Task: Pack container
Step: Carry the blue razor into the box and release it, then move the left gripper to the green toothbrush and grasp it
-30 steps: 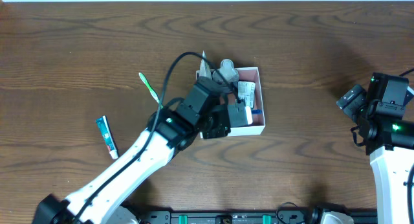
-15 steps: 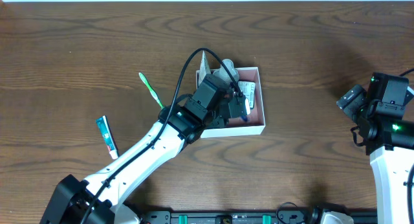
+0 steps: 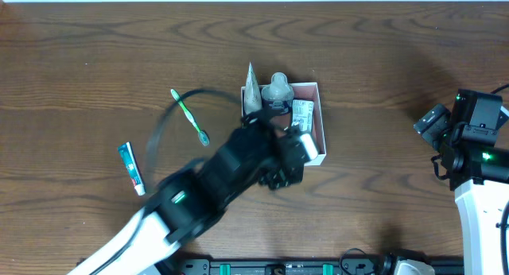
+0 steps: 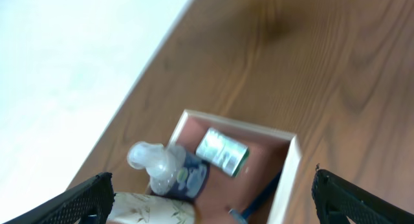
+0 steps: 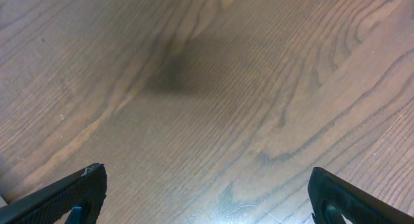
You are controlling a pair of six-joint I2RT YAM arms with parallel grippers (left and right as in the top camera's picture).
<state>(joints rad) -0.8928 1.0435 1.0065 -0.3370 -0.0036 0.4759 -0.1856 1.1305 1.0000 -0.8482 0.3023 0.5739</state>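
My left end effector point(image 4: 212, 197) spreads wide over the container point(image 4: 289, 172) holding a bottle point(image 4: 171, 172) and packet point(image 4: 222, 151); my right end effector point(image 5: 207, 199), also wide, hangs over the worktop point(image 5: 207, 88)

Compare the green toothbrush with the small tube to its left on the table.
The toothbrush is thin and green; the tube is wider, blue and white. The toothbrush is longer than the tube. The toothbrush lies nearer the container, the tube farther left. Both lie flat on the table, outside the container, slanted the same way.
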